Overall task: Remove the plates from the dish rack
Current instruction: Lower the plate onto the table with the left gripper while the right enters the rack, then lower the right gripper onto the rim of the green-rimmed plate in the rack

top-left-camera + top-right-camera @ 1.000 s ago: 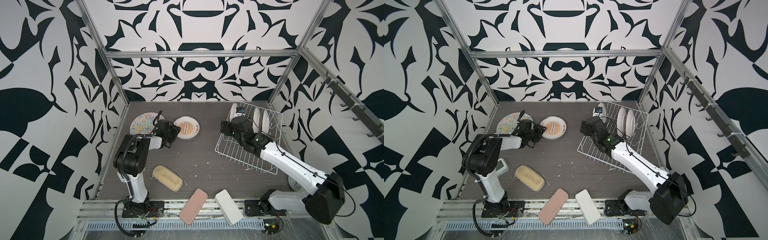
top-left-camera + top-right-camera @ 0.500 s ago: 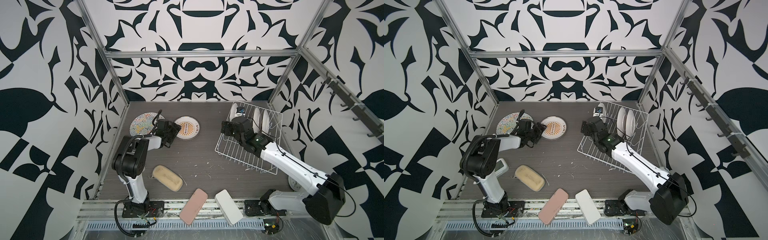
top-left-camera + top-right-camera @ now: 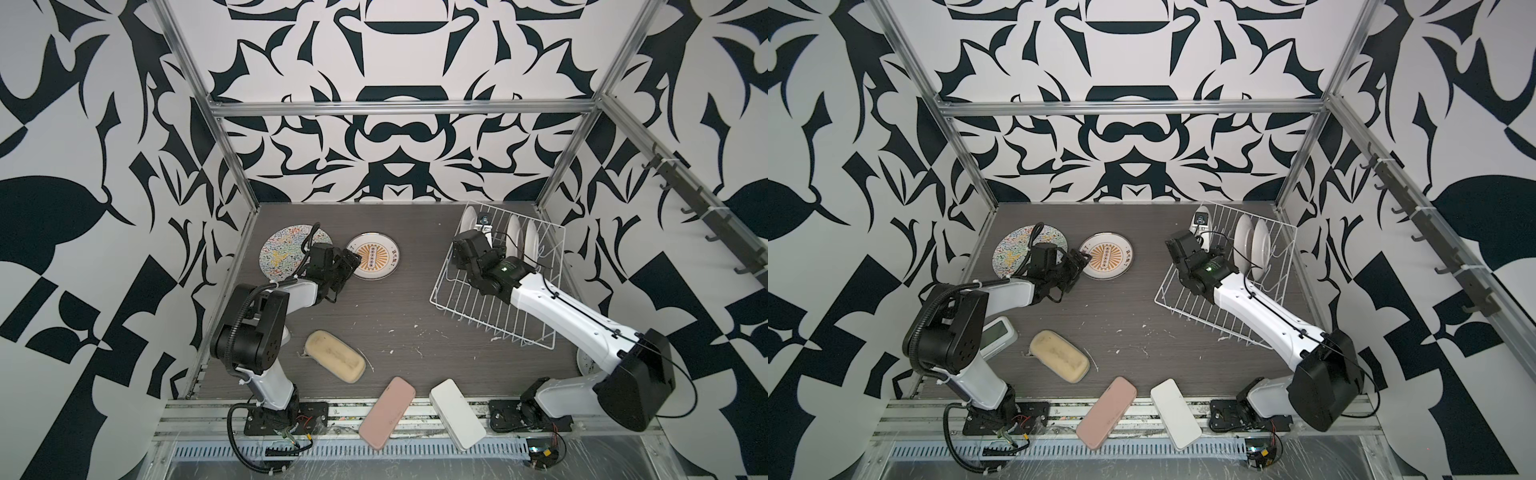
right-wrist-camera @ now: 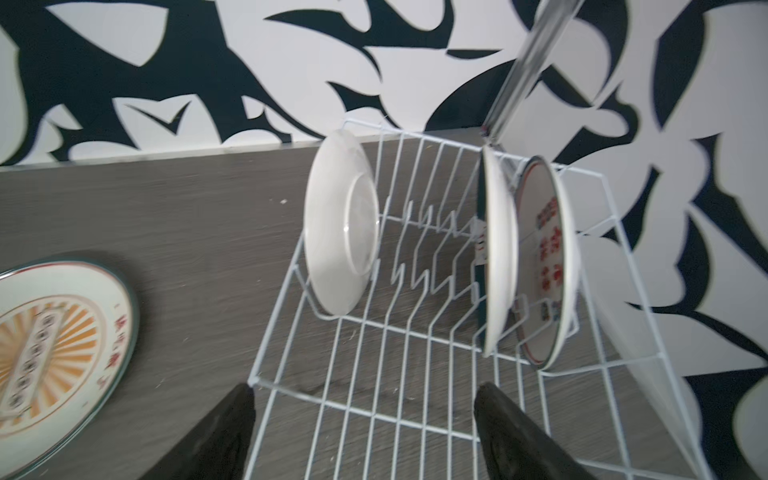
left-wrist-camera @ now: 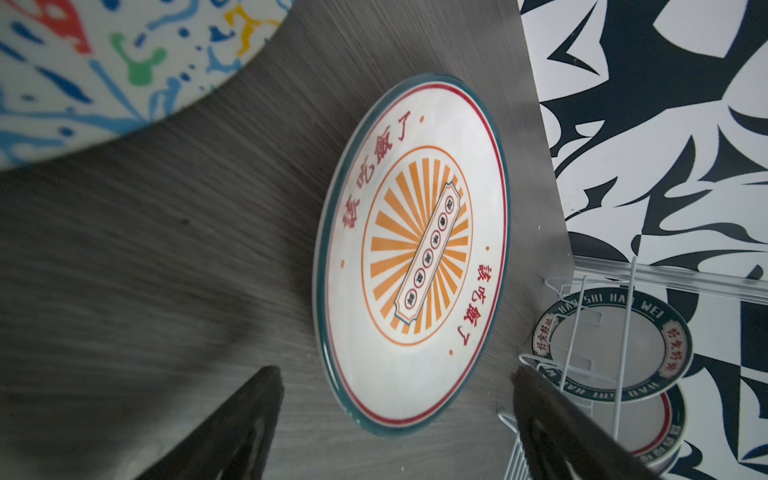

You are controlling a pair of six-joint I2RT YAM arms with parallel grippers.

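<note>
Now, the step in hand looks to be the next pick from the dish rack [image 3: 490,323], which stands at 3 o'clock on the table [image 3: 407,328] in both top views. Your right pincer [image 4: 363,388] hangs over the rack's 9 o'clock side, released and empty.

Three plates stand on edge there. In a top view a white-backed plate [image 4: 338,232] is near the pincer, at about 12 o'clock from it. A close pair, the teal-edged plate [image 4: 498,249] and the red-character plate [image 4: 544,257], is farther off at about 2 o'clock.

I would take the white-backed one first, since it stands alone. Bring the jaws down over its upper rim, one on each face, and clench only when the rim sits deep between them. Then lift straight up, free of the prongs [image 4: 419,216], before you swing away. The wire rack seems light and may drag along.

Your left pincer [image 5: 395,372] is released too and holds nothing. The sunburst plate [image 3: 372,262] lies flat at 11 o'clock on the table, at 3 o'clock from this pincer. Its near rim is between the open jaws but apart from them. The squiggle plate [image 3: 282,253] lies flat at 10 o'clock.
</note>
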